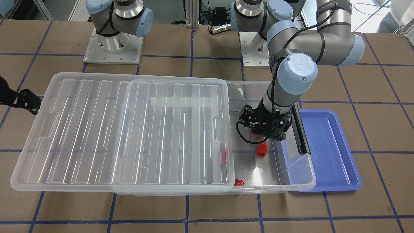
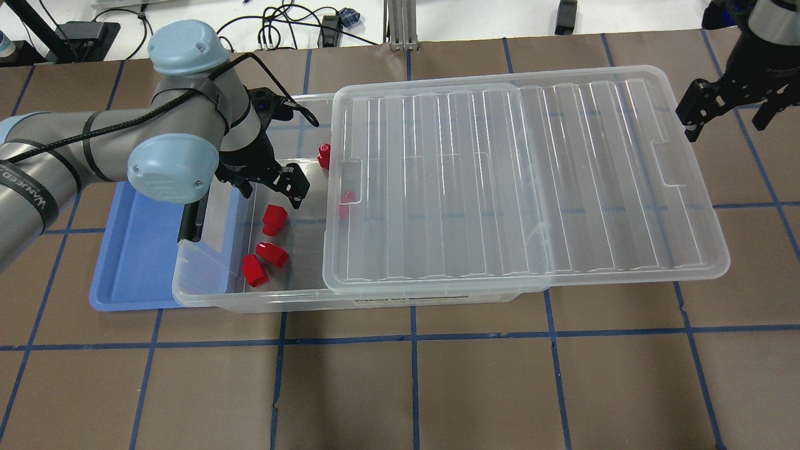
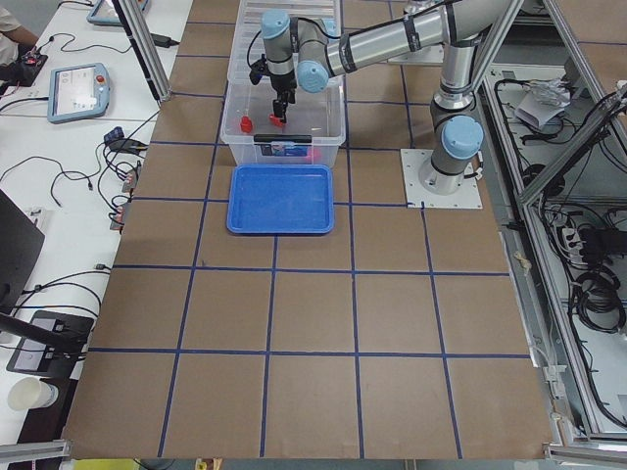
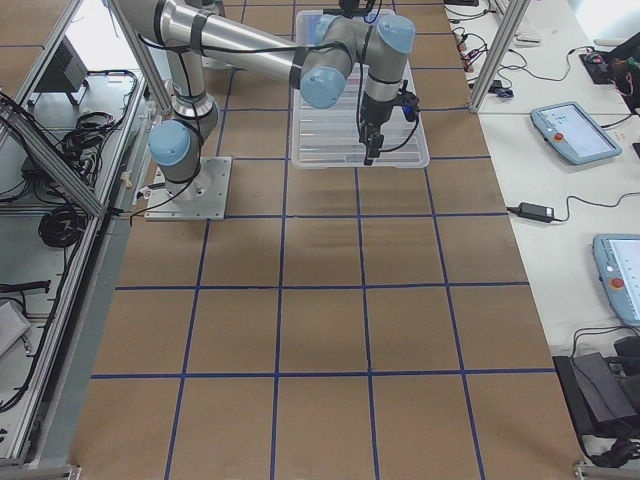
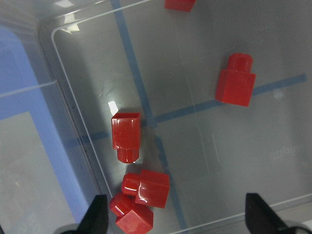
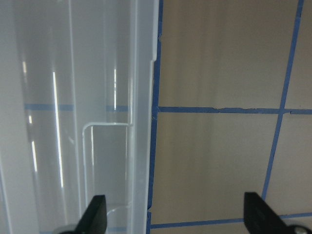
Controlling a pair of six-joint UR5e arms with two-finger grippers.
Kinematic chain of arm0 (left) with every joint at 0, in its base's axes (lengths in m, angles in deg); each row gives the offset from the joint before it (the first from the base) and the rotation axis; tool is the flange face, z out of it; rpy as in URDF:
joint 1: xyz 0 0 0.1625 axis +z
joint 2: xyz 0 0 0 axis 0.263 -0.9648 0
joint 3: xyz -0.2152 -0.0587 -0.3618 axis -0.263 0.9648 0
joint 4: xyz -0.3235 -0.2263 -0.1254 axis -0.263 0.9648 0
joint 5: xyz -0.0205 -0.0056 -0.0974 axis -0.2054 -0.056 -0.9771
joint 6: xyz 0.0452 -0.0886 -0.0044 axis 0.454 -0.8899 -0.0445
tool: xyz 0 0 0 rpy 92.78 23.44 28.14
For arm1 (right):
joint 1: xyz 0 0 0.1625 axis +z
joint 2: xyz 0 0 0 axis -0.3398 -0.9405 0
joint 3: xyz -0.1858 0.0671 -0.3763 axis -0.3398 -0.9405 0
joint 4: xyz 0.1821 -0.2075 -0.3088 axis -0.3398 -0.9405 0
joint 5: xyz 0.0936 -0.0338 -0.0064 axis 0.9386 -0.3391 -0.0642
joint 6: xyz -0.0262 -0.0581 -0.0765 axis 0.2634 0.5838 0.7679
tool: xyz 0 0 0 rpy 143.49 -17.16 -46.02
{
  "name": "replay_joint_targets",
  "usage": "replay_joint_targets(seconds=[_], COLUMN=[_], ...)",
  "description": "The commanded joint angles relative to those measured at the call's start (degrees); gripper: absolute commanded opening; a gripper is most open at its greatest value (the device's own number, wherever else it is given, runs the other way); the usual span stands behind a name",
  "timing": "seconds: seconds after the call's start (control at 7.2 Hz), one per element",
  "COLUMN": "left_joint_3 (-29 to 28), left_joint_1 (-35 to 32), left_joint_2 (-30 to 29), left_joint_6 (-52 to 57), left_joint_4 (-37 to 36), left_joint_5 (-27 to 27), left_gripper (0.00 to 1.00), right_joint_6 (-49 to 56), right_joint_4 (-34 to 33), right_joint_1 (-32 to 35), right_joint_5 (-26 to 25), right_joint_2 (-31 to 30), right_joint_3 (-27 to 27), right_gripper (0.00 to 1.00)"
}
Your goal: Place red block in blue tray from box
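The box (image 2: pixel 206 295) is a clear bin whose ribbed lid (image 2: pixel 512 181) is slid toward my right, leaving its left end uncovered. Several red blocks lie on the bin floor: three close together (image 2: pixel 274 219) (image 2: pixel 272 252) (image 2: pixel 254 270), one by the far wall (image 2: pixel 324 155), and one under the lid's edge (image 2: pixel 345 200). My left gripper (image 2: pixel 269 187) hangs open and empty inside the uncovered end, above the blocks (image 5: pixel 126 134). The blue tray (image 2: pixel 134 262) lies against the bin's left end, partly under it. My right gripper (image 2: pixel 725 112) is open and empty beside the lid's right end.
The lid overhangs the bin's right end. A black latch bar (image 1: pixel 300 129) sits on the bin's end wall next to the tray. The table is brown with blue tape lines. The arm bases (image 1: pixel 113 48) stand on the near side of the bin.
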Motion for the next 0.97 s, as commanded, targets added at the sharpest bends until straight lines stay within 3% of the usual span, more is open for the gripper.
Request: replay_joint_targets(seconds=[0.0, 0.14, 0.83], left_joint_3=[2.2, 2.2, 3.8], left_joint_1=[0.0, 0.4, 1.9], left_joint_2=[-2.5, -2.9, -5.1], left_joint_6=[0.2, 0.2, -0.6], left_joint_4=[-4.5, -5.0, -8.2], left_joint_5=[0.3, 0.2, -0.1], left_gripper=[1.0, 1.0, 1.0], right_joint_6=[-2.1, -3.0, -3.1], right_joint_4=[3.3, 5.9, 5.5], right_joint_1=[0.8, 1.5, 1.5], right_joint_5=[0.3, 0.6, 0.5], right_joint_2=[-5.6, -5.6, -5.1], right_joint_3=[0.3, 0.9, 0.4], right_gripper=[1.0, 1.0, 1.0])
